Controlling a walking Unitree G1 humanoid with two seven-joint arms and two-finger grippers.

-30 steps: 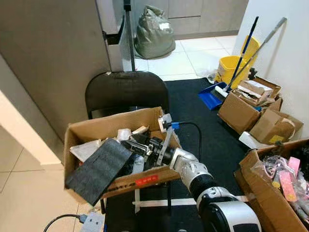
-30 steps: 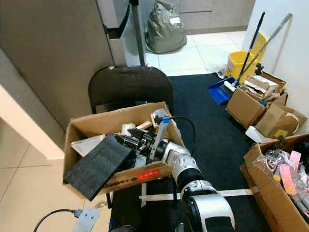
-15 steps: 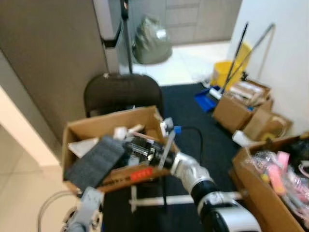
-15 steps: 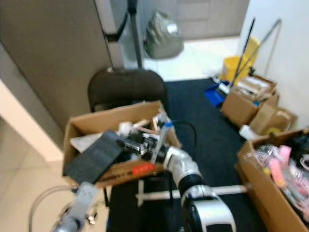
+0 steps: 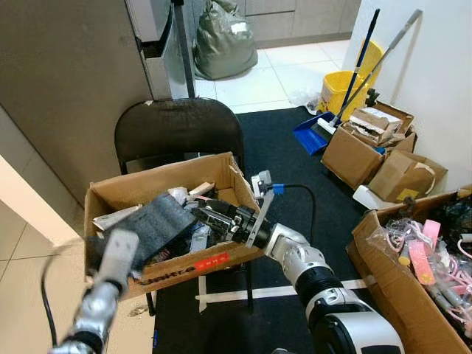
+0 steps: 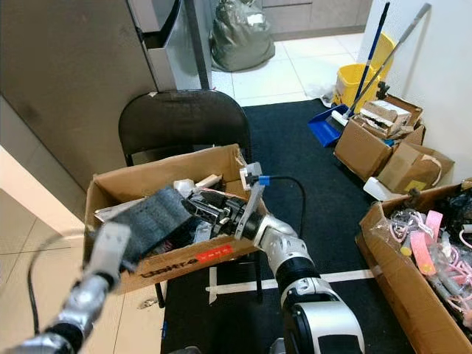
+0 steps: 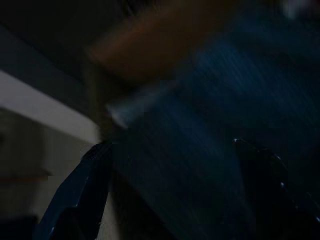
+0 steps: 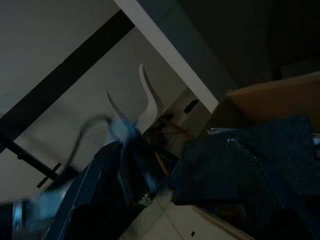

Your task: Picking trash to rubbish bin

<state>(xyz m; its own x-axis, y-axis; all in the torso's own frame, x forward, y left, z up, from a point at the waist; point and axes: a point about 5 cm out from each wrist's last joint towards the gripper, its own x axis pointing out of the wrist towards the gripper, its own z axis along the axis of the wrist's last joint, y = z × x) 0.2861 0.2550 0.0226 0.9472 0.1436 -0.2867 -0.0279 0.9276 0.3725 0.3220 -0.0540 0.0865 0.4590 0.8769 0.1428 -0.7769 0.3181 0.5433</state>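
On the black chair [image 5: 181,133], a cardboard box [image 5: 118,195] holds the trash. The right gripper [image 5: 214,214] reaches in among it beside a dark foam sheet [image 5: 158,225]; whether it is spread or pinching I cannot tell. The left gripper [image 5: 110,258] rises, fingers spread, near the box's front corner. Best to settle on one loose piece and lift clear of the sheet.
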